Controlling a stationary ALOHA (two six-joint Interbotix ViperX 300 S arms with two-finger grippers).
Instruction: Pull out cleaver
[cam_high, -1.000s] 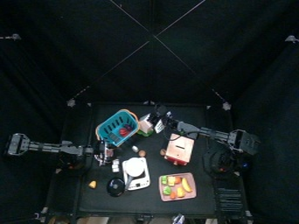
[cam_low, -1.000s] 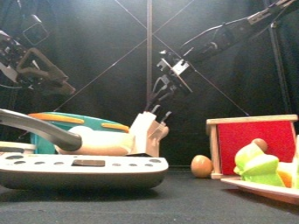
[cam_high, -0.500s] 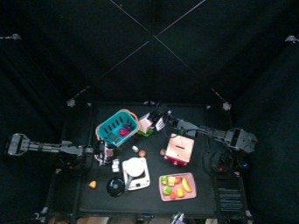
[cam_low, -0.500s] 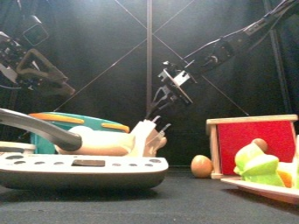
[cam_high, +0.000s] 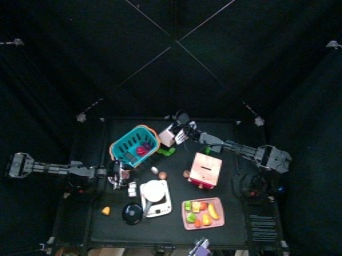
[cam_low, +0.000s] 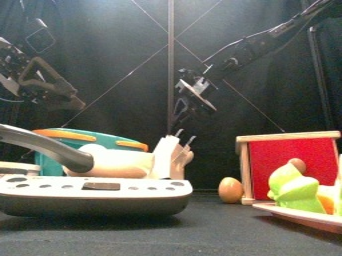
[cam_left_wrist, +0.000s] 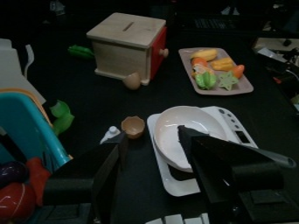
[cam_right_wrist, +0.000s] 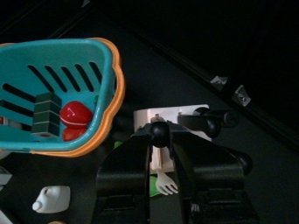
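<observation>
Right end effector up over the knife block, left one parked

Top view: one knife block (cam_high: 167, 141) touching one teal basket (cam_high: 134, 143) on the desk (cam_high: 241, 150), right end effector (cam_high: 178, 125) over it. Front view: two handles (cam_low: 181, 135) poke out of the block; honestly can't tell which is the cleaver. Left wrist view: left end effector (cam_left_wrist: 152, 140) spread wide, holding nothing, short of one pan (cam_left_wrist: 193, 144). Right wrist view: its jaws sit near the block, can't tell whether they're closed or gripping anything.

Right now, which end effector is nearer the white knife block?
Right. The right end effector hangs just above the knife block; the left end effector is raised at the table's left edge, far from it.
</observation>
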